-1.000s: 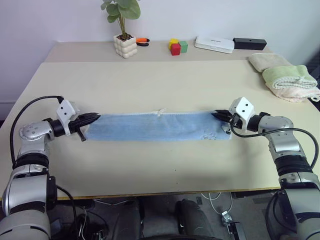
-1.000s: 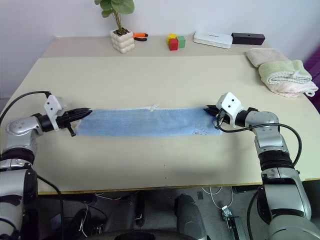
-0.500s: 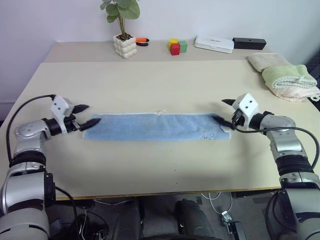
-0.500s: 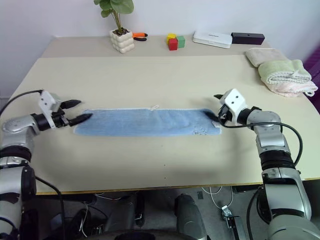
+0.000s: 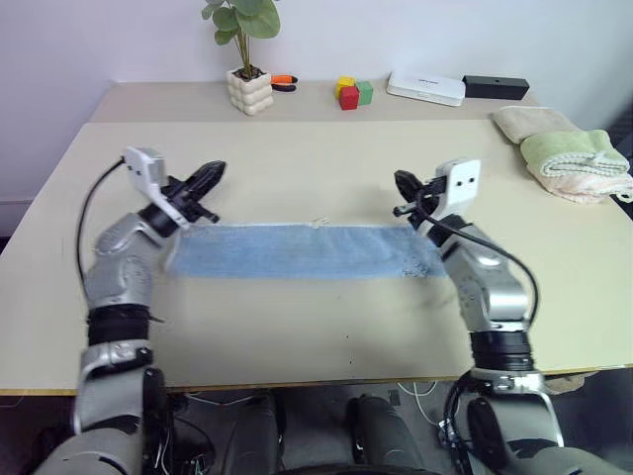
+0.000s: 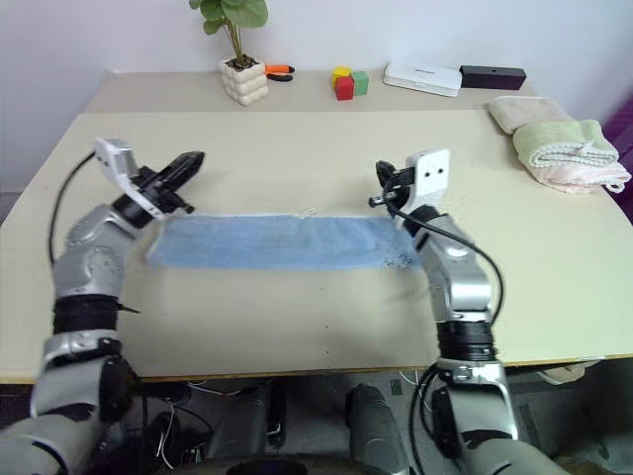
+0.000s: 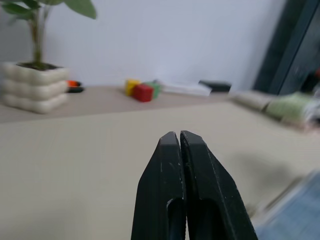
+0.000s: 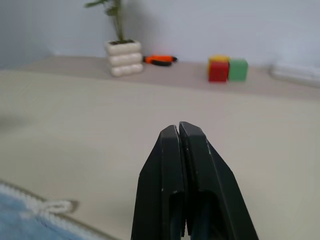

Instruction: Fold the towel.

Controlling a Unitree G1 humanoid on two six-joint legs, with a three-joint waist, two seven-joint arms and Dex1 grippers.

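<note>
Towel (image 5: 302, 250) lies flat on the tabletop (image 5: 297, 158) as a long narrow strip, already folded lengthwise by the look of it, not yet folded end to end. Left gripper (image 5: 211, 174) and right gripper (image 5: 403, 184) both move well above the tabletop, fingers pressed shut, holding nothing. Next move likely calls for dropping back to one short end, opening, pinching the edge and carrying it across to the other end. Towel: light blue terry, whitish stitched hem along the far edge, small white loop (image 5: 318, 222) mid-hem, faint mark near its right end.
</note>
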